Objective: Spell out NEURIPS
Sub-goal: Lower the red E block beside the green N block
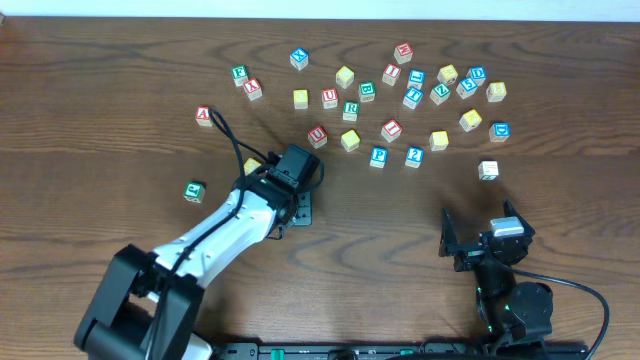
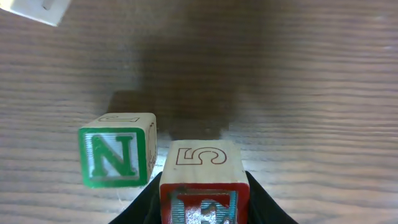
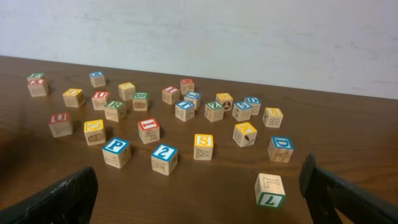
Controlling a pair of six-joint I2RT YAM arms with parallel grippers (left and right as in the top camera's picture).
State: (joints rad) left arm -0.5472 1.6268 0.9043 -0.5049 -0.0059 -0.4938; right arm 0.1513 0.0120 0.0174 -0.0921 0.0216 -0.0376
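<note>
In the left wrist view my left gripper is shut on a red-framed E cube whose top face shows a 5. The green N cube stands just to its left on the table, a small gap apart. Seen from overhead, the left gripper covers both cubes. In the scatter lie the red U, green R, red I, blue P and yellow S. My right gripper stays open near the front right, holding nothing.
Many other letter and number cubes lie across the back of the table, among them a blue 2, a blue D and a red A. A lone green-framed 7 cube sits just ahead of the right gripper. A green cube stands left of the left arm.
</note>
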